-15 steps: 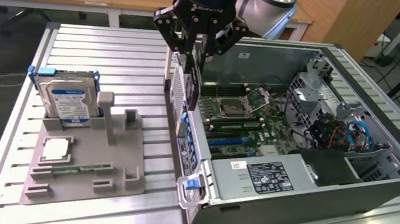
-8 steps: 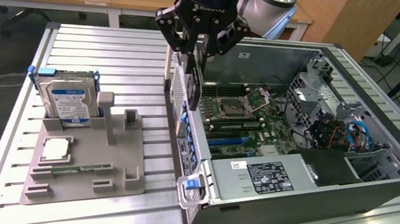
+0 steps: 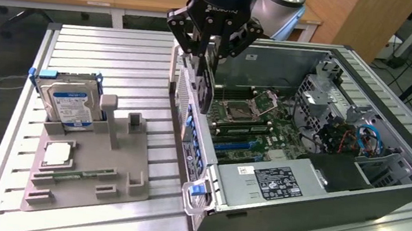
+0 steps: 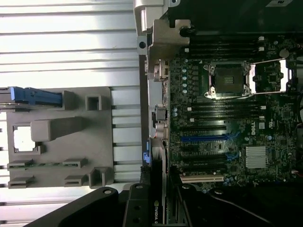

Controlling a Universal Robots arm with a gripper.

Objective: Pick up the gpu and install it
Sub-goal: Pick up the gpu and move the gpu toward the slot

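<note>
The gpu (image 3: 206, 89) is a thin dark card seen edge-on. It hangs upright from my gripper (image 3: 211, 55), which is shut on its upper edge. Card and gripper hover over the rear wall of the open computer case (image 3: 208, 168), beside the motherboard (image 3: 256, 121). In the wrist view the gpu (image 4: 156, 213) sits between my dark fingers (image 4: 135, 208), its logo visible, in line with the case's rear edge. The motherboard (image 4: 227, 118) lies beyond it, with a blue expansion slot (image 4: 208, 138) and an empty processor socket (image 4: 227, 80).
A grey parts holder (image 3: 83, 171) on the slatted aluminium table (image 3: 104, 51) carries a silver hard drive (image 3: 71, 103), a processor (image 3: 58, 154) and a memory stick (image 3: 79, 174). Inside the case sit a power supply (image 3: 276, 182) and cables (image 3: 359, 139). A desk stands behind.
</note>
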